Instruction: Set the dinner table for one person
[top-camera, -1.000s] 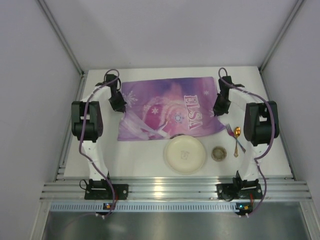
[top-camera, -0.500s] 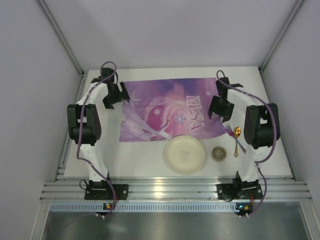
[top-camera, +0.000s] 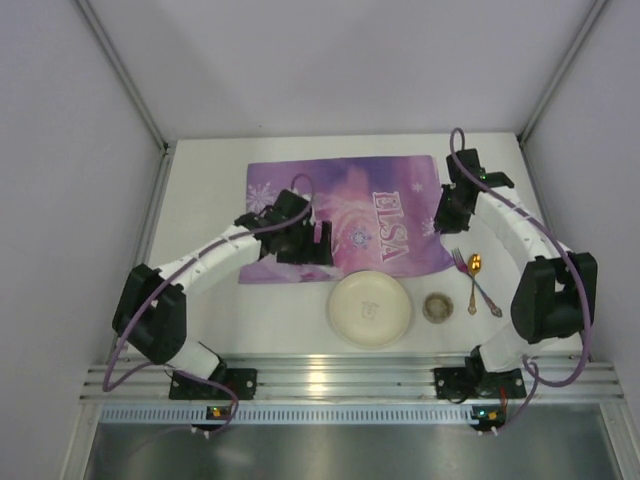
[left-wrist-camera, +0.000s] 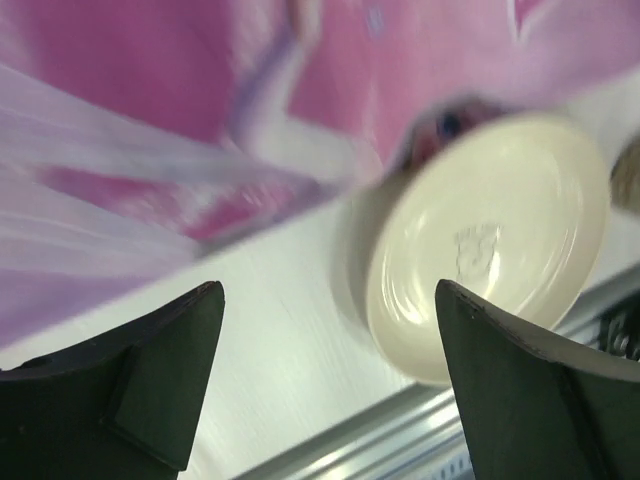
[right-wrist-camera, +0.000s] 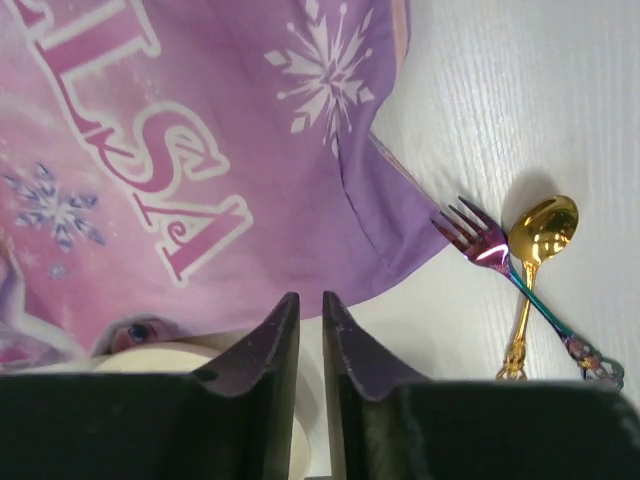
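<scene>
Purple placemat (top-camera: 340, 215) released: left gripper (top-camera: 318, 245), jaws spread, has swung toward the cream plate (top-camera: 370, 309); right gripper (top-camera: 447, 210), fingers nearly together, grips nothing. Plate likely next.

White arm links (top-camera: 215, 255) with black joints; purple cables (top-camera: 300, 185); black tools (top-camera: 322, 245).

1. Left white-and-black robot arm reaches inward, low and extended; its black two-finger left gripper (top-camera: 322, 243) spread wide, nothing between fingers
2. Right arm bent; black right gripper (top-camera: 447, 213) fingers nearly together, holding nothing
</scene>
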